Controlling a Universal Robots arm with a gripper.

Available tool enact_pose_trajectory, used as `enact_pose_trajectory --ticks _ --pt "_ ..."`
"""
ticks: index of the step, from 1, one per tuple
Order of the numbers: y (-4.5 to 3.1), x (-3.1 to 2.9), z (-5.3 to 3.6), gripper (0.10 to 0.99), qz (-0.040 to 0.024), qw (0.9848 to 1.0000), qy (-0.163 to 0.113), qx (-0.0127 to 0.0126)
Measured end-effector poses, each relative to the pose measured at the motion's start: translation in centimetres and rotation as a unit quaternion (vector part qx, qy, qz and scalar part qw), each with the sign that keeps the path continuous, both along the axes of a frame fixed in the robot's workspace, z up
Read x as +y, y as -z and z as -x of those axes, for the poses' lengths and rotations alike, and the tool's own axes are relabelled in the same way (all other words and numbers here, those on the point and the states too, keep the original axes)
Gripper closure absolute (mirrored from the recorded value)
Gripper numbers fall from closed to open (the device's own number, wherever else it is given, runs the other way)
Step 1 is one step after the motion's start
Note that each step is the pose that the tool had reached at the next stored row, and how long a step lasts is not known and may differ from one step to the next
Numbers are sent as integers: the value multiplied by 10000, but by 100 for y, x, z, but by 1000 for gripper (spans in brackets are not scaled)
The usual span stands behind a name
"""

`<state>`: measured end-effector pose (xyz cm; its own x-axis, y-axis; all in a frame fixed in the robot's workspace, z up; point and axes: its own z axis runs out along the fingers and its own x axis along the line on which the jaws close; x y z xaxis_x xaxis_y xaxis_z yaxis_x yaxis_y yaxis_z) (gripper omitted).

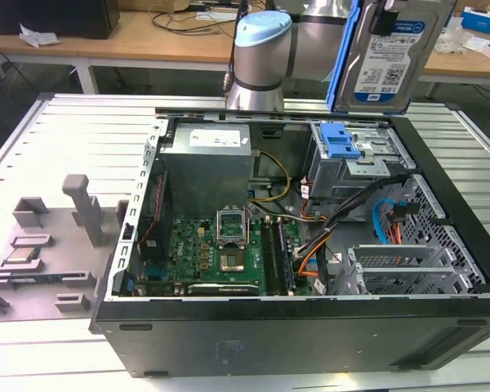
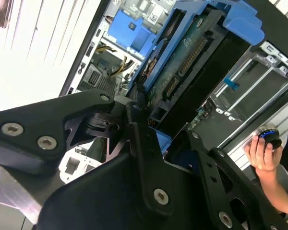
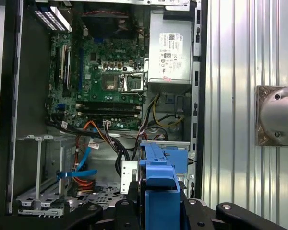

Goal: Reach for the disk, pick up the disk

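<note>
One relation governs everything here: the disk [image 1: 389, 59] does not lie off to any side of the claw [image 3: 159, 200], because it sits inside it. You can see this in both wrist views, where the black fingers [image 2: 134, 125] close on the blue frame from either side, so the claw is clenched on the disk and carrying it.

In the exterior view the disk hangs in the air above the far wall of the open computer case [image 1: 294, 322], toward the exterior view's right. Nothing touches it from below. Its long axis stands nearly upright with a slight lean, and the printed label faces that camera. In the second wrist view you look along its other face [image 2: 189, 64], the green board and connector row.

Straight beneath it is the drive cage [image 1: 367, 167] with its blue latch [image 1: 340, 140], well apart from the disk's lower edge. I judge the pick-up to be done as far as grip and clearance go.

For room, you have open air above and on the exterior view's right. On the exterior view's left the arm [image 1: 261, 49] and its grey-blue joint stand just beside the disk. Inside the case, loose cables [image 1: 322, 237] run near the cage.

Mind the hand [image 2: 261, 154] on a round knob [image 2: 270, 135], beside the case at the edge of the ribbed surface [image 1: 65, 139].
</note>
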<state>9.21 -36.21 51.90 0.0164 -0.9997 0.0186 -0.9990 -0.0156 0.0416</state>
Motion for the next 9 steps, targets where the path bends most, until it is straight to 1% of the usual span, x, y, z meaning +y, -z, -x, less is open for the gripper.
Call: enact_pose_trajectory --ticks 5,9 --pt "0 1 -95 718 1 10000 0 2" --pt "0 0 -96 718 3 10000 0 2"
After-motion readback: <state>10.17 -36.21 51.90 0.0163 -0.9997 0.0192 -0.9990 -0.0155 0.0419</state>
